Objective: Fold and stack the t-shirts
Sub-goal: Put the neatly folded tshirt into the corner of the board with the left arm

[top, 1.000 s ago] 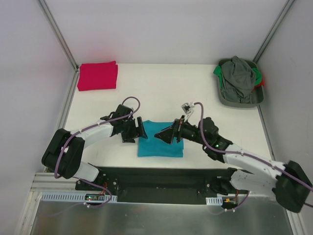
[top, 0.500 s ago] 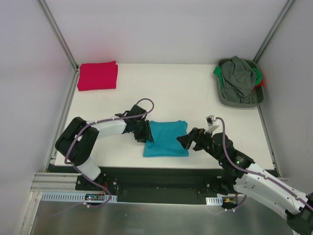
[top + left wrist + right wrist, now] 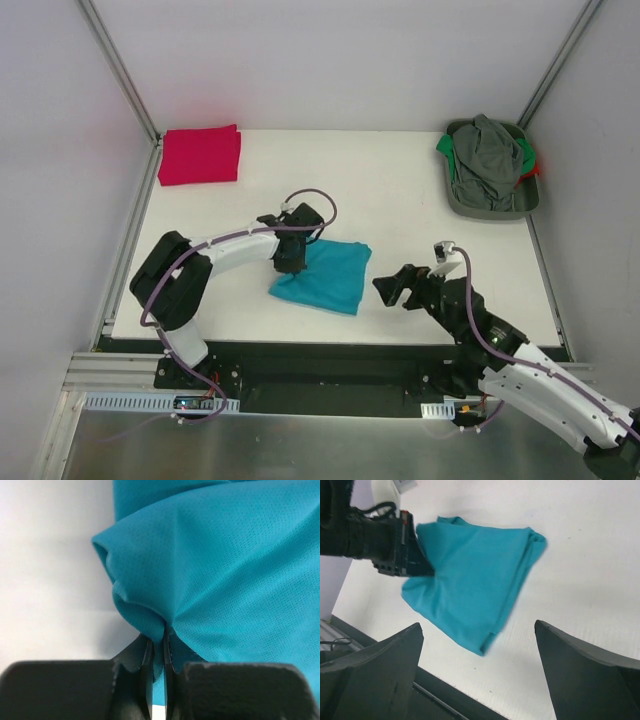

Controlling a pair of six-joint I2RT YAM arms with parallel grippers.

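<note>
Left tool (image 3: pixel 289 260) is clamped fully shut on the left edge of the teal t-shirt (image 3: pixel 328 280). The wrist view shows cloth puckered into a ridge right at the pinch, with the fingers (image 3: pixel 142 665) nearly meeting. The teal shirt is folded and lies skewed on the near side of the tabletop (image 3: pixel 400 190), about mid-width. The red t-shirt (image 3: pixel 200 155) is folded flat in the far-left corner, well apart.

My read: teal looks folded, so the step in hand is hauling it over to stack on red.

To do it well:
- Can't tell if the pinch has every layer. If it's only the top ones, the fold will peel open on lift. Raise slowly and watch the lower layers.
- A one-point grip on an edge means the bundle will hang and swing. Either lift clear of the tabletop or drag flat and slow. Anything halfway likely rolls the trailing corner under.
- Come in over red from the near side, lay the free edge down first, then let go square to red's edges.

Pose: left arm is stretched forward and inward across the tabletop, elbow high, wrist tipped down, tool at cloth level. Right tool (image 3: pixel 390 290) is spread wide and empty, just right of teal and not touching it. Its arm sits low by the tabletop's near edge, clear of the left arm's path to the corner.
</note>
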